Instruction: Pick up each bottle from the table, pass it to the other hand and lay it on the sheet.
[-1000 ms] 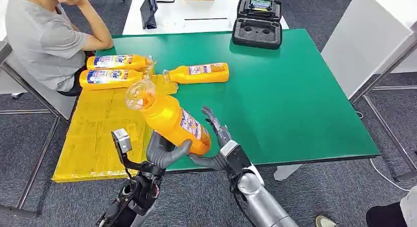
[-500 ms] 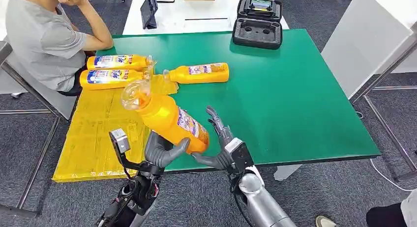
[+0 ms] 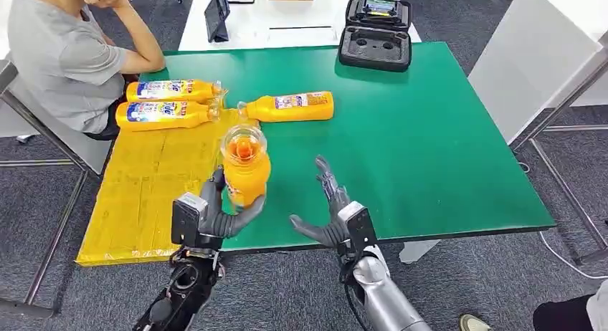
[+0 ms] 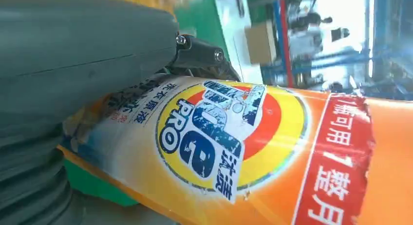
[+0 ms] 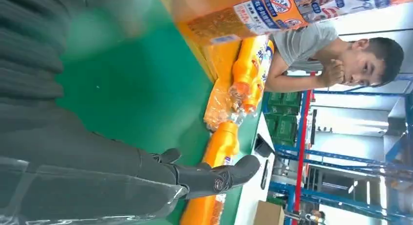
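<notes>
My left hand [image 3: 219,213] grips an orange detergent bottle [image 3: 245,168] by its lower body, clear cap pointing up toward the head camera, above the near edge of the green table [image 3: 430,152]. The left wrist view shows its label [image 4: 219,137] close up beside my grey thumb [image 4: 73,49]. My right hand [image 3: 328,205] is open to the right of the bottle, a gap between them; its dark fingers [image 5: 214,178] hold nothing. Two bottles [image 3: 168,91] [image 3: 163,114] lie on the yellow sheet [image 3: 143,188]. A further bottle [image 3: 290,107] lies on the table by the sheet's far corner.
A person [image 3: 64,59] sits at the table's left side, close to the sheet's far end. A black case [image 3: 375,34] stands open at the table's far edge. A dark tablet [image 3: 215,12] is on the white table behind.
The bottle was tilted between both hands; my left hand still holds it, now turned upright and moved left. My right hand has stayed open.
</notes>
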